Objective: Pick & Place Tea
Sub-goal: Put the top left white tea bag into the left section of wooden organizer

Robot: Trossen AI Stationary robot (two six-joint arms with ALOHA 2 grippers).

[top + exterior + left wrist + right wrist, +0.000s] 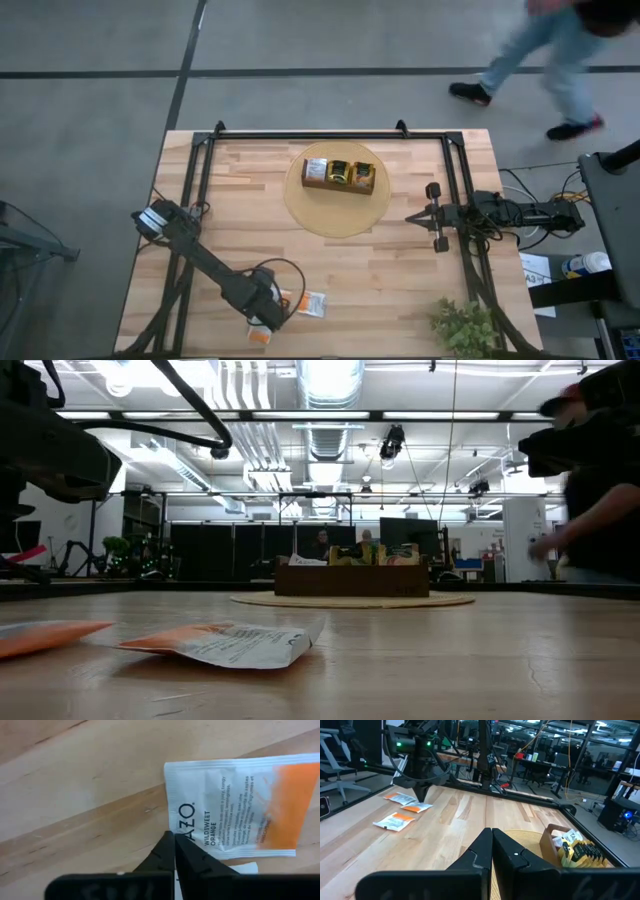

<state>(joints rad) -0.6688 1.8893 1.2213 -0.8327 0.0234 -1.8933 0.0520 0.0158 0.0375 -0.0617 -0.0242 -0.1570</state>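
Left claw (174, 851) is fully closed at the edge of a white-and-orange tea packet (240, 805) lying flat on the tabletop (400, 280) near 7 o'clock — pinch may miss or crease it. Right claw (492, 842) — closed, idle near 3 o'clock.

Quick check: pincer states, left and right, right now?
Left pincer: shut at the edge of a white-and-orange tea packet; whether it grips it cannot be told.
Right pincer: shut, holding nothing.
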